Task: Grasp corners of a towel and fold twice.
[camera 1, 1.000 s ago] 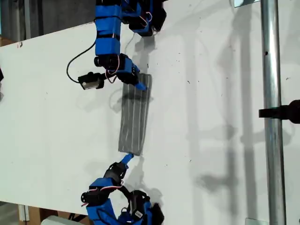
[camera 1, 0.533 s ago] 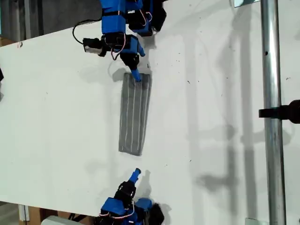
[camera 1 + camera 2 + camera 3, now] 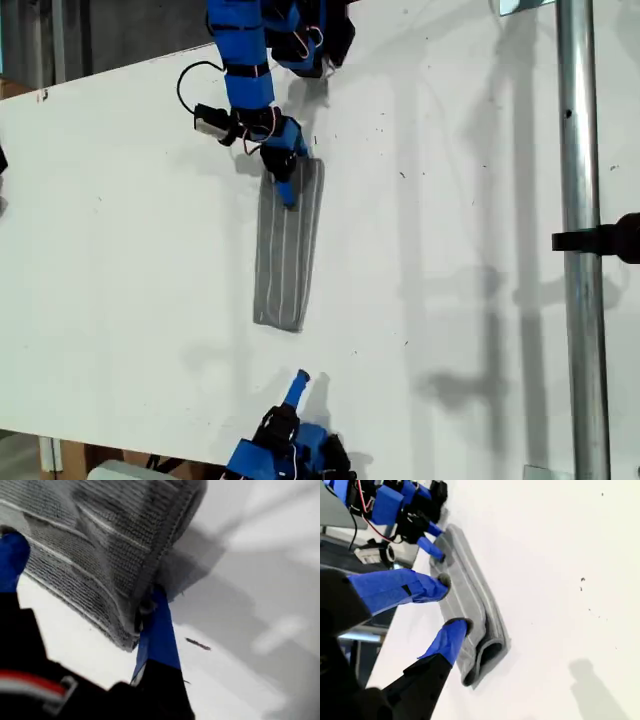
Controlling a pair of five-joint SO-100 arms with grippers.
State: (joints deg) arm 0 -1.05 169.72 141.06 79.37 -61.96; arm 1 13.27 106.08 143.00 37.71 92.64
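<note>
Risk: my first gripper point(image 3: 90, 605), jaws spread over the dark grey pinstriped towel point(image 3: 288, 245), may drag it unfolded; my second gripper point(image 3: 447, 605), jaws spread, hangs clear.

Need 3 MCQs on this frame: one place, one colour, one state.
1. In the exterior view, the towel lies:
A) in the middle of the table
B) against the pole
C) on the floor
2. Its stripes are:
A) red
B) white
C) yellow
3. My second tool is:
A) shut on the towel
B) out of view
C) open, off the towel
Key: 1A, bare white surface all round it; 2B, pale lines on grey; 3C, fingers apart, short of the cloth's end.
</note>
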